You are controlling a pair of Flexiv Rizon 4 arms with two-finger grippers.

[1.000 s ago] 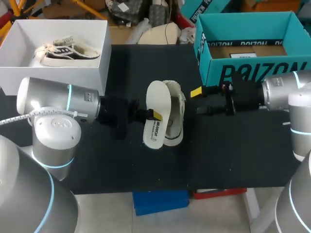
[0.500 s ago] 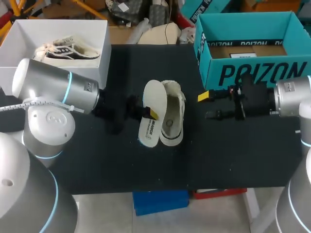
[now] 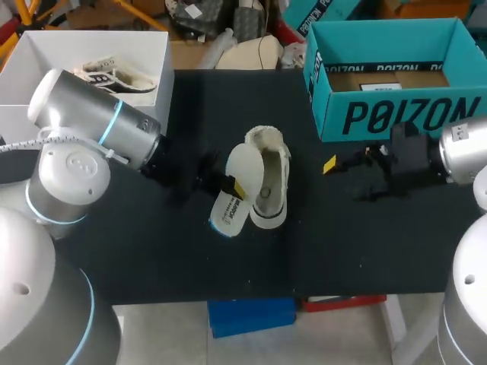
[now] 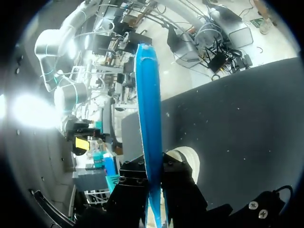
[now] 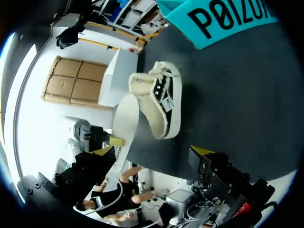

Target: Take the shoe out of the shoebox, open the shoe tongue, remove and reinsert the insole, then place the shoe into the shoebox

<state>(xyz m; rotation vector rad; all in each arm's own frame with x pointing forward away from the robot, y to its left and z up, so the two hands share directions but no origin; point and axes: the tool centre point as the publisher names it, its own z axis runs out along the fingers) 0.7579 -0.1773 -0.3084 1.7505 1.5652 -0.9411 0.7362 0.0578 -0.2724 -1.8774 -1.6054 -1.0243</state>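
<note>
Nearest, on the black tabletop (image 3: 152,251), the insole (image 3: 230,194) hangs tilted, white face up, its blue-edged near end low and just left of the shoe (image 3: 268,179). Its far end reaches the shoe's left rim; whether the two touch there I cannot tell. My left jaws pinch the insole from both faces, about midway along its left edge. In the left wrist view it stands edge-on, a blue strip rising from between my two black fingers. My left arm (image 3: 99,125) comes in slanting from the far left.

The shoe sits upright on its sole at the middle of the tabletop, outside both boxes. It is pale, with a fleecy lining and a black-and-white side, and its opening faces up.

To the right, well apart from the shoe, my right jaws are spread with nothing between them. One yellow tip (image 3: 329,164) points toward the shoe, and in the right wrist view both tips stand wide, with the shoe and insole ahead of them. My right arm (image 3: 464,148) enters from the right.

Farther off, the teal box (image 3: 396,114) stands open at the far right. The white box (image 3: 91,33) at the far left holds a second shoe (image 3: 114,74).
</note>
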